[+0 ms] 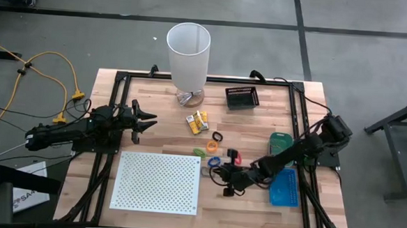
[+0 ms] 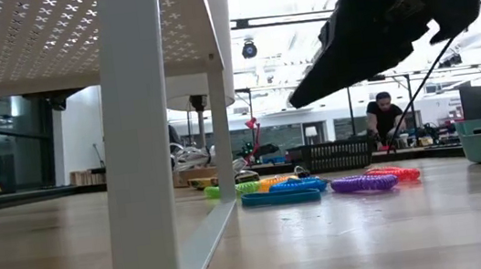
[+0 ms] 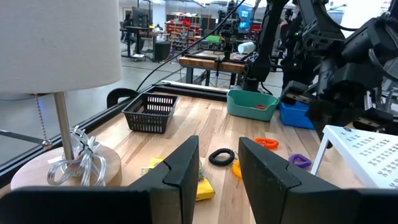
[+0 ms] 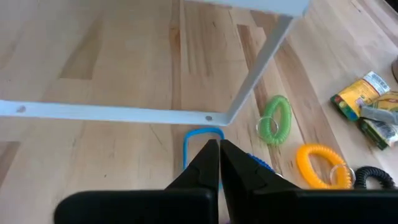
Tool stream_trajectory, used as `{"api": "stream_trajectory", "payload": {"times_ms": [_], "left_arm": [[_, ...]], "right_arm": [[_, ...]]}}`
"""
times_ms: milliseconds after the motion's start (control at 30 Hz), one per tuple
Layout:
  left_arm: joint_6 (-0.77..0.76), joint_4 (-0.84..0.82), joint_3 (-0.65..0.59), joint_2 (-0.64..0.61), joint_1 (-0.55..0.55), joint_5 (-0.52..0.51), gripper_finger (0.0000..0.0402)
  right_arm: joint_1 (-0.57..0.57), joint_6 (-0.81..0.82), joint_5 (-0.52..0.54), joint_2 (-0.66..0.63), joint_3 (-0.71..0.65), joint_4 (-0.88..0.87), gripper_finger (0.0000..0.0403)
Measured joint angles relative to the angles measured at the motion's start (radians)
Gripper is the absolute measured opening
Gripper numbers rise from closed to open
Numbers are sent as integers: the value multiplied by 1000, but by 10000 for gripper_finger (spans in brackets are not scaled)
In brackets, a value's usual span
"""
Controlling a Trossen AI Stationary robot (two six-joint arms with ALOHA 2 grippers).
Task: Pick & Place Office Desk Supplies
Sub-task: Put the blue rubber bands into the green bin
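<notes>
right gripper, jaws pressed together w/ nothing between, hovers over a flat blue rectangular loop beside the white perforated board's leg, among coiled rings in green & orange: approach step, so next it must spread & drop astride one. left gripper, jaws part-spread & empty, waits near the yellow packets; the loop's near end is hidden behind the fingers.

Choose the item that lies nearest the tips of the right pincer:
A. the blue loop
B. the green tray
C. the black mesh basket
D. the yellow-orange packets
A: in the right wrist view the shut right pincer points at the blue loop, just beyond its tips.
</notes>
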Motion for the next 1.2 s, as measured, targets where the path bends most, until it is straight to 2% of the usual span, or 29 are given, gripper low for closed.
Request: {"api": "stream_trajectory", "payload": {"times_ms": [933,1200], "left_arm": [[0,0,0,0,0,0,108],[0,0,0,0,0,0,108]], "right_arm": [[0,8,-10,0,1,-9,3],[0,12,-73,2,2,-9,3]]}}
